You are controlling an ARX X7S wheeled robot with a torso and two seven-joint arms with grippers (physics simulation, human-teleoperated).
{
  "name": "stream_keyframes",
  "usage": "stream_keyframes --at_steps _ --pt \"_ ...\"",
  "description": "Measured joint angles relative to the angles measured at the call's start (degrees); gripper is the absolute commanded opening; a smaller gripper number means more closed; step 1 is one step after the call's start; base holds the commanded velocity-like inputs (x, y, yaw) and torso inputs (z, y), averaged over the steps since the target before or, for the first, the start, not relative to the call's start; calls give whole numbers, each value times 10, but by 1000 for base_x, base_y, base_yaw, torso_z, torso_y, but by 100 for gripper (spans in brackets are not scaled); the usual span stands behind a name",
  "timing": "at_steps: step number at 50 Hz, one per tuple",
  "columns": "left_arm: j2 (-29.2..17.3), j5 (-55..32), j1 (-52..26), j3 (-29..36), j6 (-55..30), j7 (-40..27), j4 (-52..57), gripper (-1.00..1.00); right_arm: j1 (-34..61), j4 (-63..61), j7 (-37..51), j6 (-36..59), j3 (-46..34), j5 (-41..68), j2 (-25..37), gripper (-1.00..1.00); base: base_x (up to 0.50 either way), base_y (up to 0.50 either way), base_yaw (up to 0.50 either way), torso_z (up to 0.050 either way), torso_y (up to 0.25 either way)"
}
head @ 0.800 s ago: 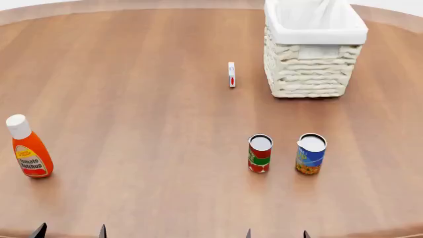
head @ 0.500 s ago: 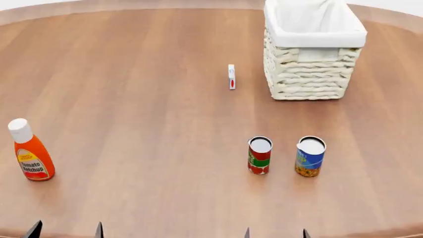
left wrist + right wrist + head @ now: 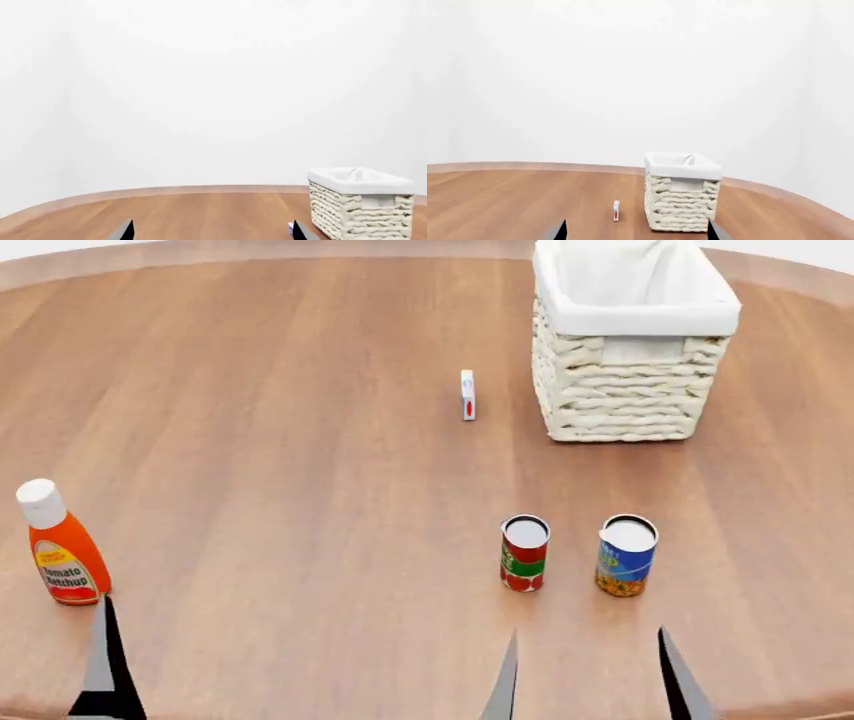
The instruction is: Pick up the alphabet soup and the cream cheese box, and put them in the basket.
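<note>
On the smooth wooden table (image 3: 267,440), the woven wicker basket (image 3: 630,380) with its cloth liner stands far right. The thin cream cheese box (image 3: 467,394) stands on edge just left of it. The cylindrical alphabet soup (image 3: 626,555) stands near right, beside a red-green can (image 3: 525,552); a ketchup bottle (image 3: 59,545) stands near left. Since earlier, both grippers have risen into view: the right gripper (image 3: 587,680) is spread wide and empty; the left gripper (image 3: 107,670) shows one finger, so its opening cannot be told there.

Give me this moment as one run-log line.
soup: on table, untouched | cream cheese box: beside basket, outside | left pincer: open | right pincer: open, short of cans
</note>
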Motion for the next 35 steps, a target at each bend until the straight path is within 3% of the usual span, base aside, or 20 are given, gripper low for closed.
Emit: stream_keyframes --at_steps 17,35 --pt "-19 -19 23 -13 -4 -18 109 100 -29 -131 13 5 -9 -11 24 100 0 0 0 0 0" --pt "-28 -24 36 -11 0 -32 136 100 -38 -165 19 11 -13 -2 40 100 17 0 0 0 0"
